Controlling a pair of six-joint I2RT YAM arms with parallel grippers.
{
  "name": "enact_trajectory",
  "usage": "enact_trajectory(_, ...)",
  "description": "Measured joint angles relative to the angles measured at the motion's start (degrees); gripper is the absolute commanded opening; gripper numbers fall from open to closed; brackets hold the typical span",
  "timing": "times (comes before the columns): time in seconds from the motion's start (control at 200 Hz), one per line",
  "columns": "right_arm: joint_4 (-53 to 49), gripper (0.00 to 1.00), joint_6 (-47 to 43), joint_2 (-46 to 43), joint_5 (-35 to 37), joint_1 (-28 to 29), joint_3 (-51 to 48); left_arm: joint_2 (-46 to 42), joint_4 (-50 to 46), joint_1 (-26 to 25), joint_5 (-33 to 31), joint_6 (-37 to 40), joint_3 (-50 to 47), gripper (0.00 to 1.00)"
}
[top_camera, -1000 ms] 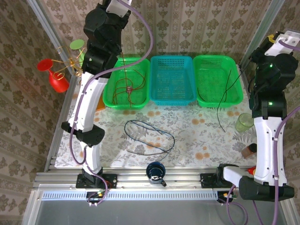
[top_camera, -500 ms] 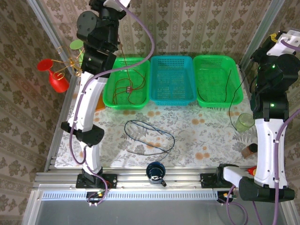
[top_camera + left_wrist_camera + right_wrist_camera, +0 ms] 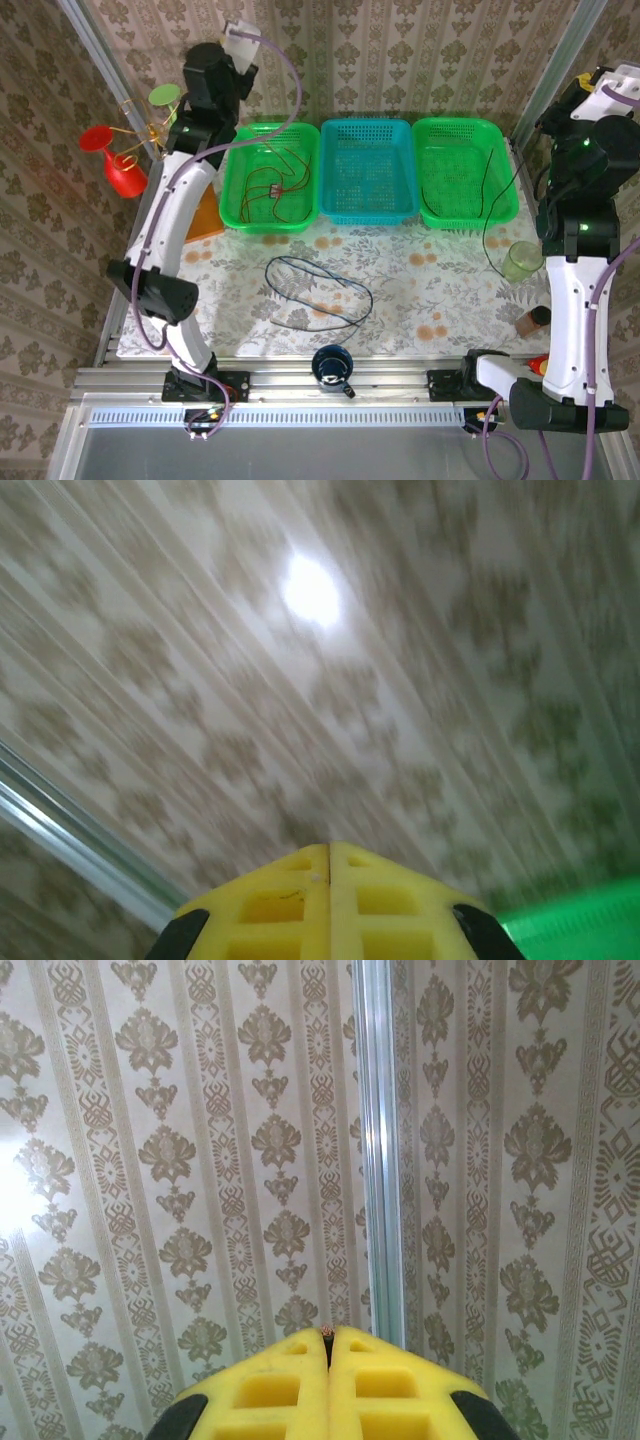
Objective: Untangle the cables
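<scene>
— What changes?
— The left gripper [image 3: 328, 852] comes down toward the left basket; it and the right gripper [image 3: 328, 1336] are closed. The red cable [image 3: 275, 188] rests in the left basket [image 3: 268, 227] and seems next; the blue cable [image 3: 320, 290] lies on the table [image 3: 440, 300].

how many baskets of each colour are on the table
green baskets: 2
blue basket: 1
total: 3
</scene>
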Motion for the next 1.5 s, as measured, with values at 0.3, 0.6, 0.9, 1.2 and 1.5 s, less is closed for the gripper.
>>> enact_trajectory(0.3, 0.00, 0.00, 0.61, -0.09, -0.94, 0.37, 0.98, 11.61, -11.91, -2.32, 2.51, -11.41, -16.17, 0.00)
enact_trajectory(0.6, 0.00, 0.00, 0.61, -0.09, -1.36, 0.83, 0.98, 23.37, -21.81, -1.60, 11.37, -22.95, -11.41, 0.00)
enact_trajectory(0.9, -0.85, 0.00, 0.57, 0.37, -1.75, 2.12, 3.13, 26.82, -25.73, 1.55, 18.84, -29.55, -9.29, 0.00)
enact_trajectory(1.2, -1.03, 0.00, 0.59, 0.28, -1.81, 2.43, 3.89, 27.08, -23.19, 1.51, 30.27, -34.75, -6.78, 0.00)
enact_trajectory(1.5, -1.31, 0.00, -2.45, -0.02, -1.75, 4.37, 3.93, 28.57, -25.53, 3.28, 31.52, -39.12, -0.11, 0.63)
